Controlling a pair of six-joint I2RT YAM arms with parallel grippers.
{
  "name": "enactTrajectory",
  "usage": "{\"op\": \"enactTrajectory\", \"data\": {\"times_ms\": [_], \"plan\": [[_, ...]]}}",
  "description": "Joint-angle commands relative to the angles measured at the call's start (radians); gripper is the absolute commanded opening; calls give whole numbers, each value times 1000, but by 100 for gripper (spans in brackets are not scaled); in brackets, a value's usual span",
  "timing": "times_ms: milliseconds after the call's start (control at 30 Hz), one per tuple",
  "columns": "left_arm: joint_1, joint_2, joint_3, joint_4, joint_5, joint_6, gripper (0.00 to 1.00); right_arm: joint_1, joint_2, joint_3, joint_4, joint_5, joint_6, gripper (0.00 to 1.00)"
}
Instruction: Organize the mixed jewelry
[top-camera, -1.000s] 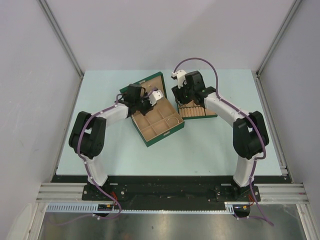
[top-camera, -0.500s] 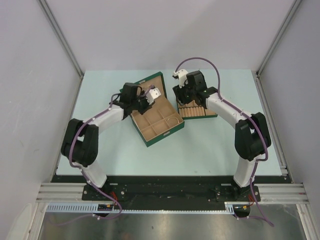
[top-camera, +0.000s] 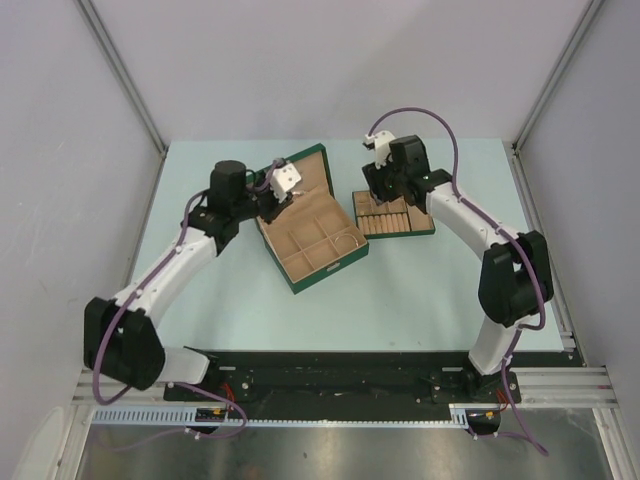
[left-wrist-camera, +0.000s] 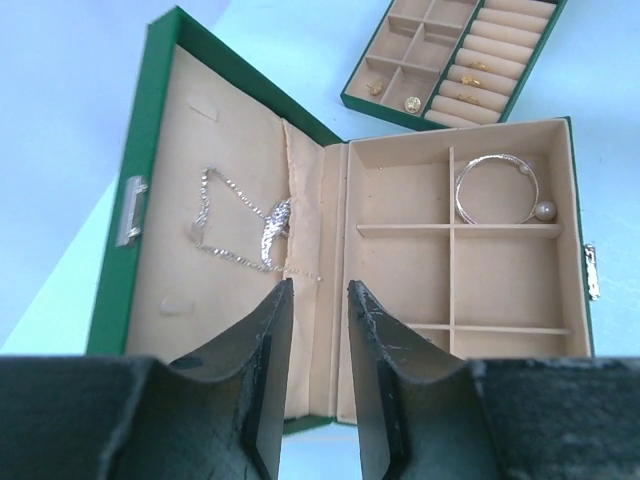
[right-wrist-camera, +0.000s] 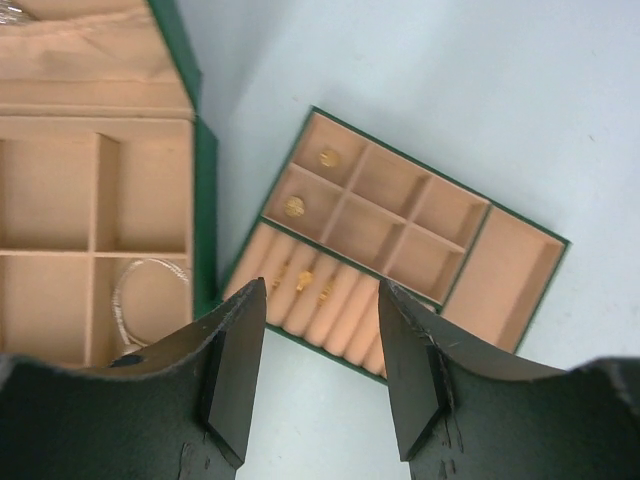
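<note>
- Looking down from the top camera first: the left gripper (top-camera: 283, 190) hangs over the open lid of the green box (top-camera: 335, 272), and the right gripper (top-camera: 383, 185) sits above the small tray (top-camera: 398, 222). The jewelry is too small to pick out here, and neither gripper's opening can be read.
- Over to the left wrist view: the fingers stand a narrow gap apart with nothing between them.
- The necklace (left-wrist-camera: 240, 225) lies loose on the lid lining, just ahead of the fingertips and a touch to the left. Its chain is spread across the view, and the pendant cluster sits at the end nearest the hinge.
- The bangle (left-wrist-camera: 497, 190) sits alone in the box's far-right compartment, well off to the right of this gripper.
- Now the right wrist view: the jaws are moderately open and empty, framing the tray's near edge.
- The tiny pieces (right-wrist-camera: 293, 207) sit straight ahead, two in the square cells and a few tucked among the ring rolls just beyond the fingertips. The bangle shows at the left edge, inside the box.
- My call: the left arm is the nearer one for the necklace, and the pendant end is its closest grab point. The right arm owns the tray pieces.
</note>
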Motion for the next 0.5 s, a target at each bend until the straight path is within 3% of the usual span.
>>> {"op": "enactTrajectory", "data": {"times_ms": [0, 200, 300, 467], "plan": [[10, -158, -48, -86, -49, -1, 34, -60, -33, 3, -79, 113, -4, 54], [27, -324, -229, -20, -256, -42, 45, -155, -9, 3, -150, 143, 13, 53], [47, -337, -283, 51, -363, -98, 49, -200, -12, -8, -159, 137, 30, 52], [100, -274, -303, 179, -400, -167, 54, -246, -26, -25, -168, 140, 34, 54]]}}
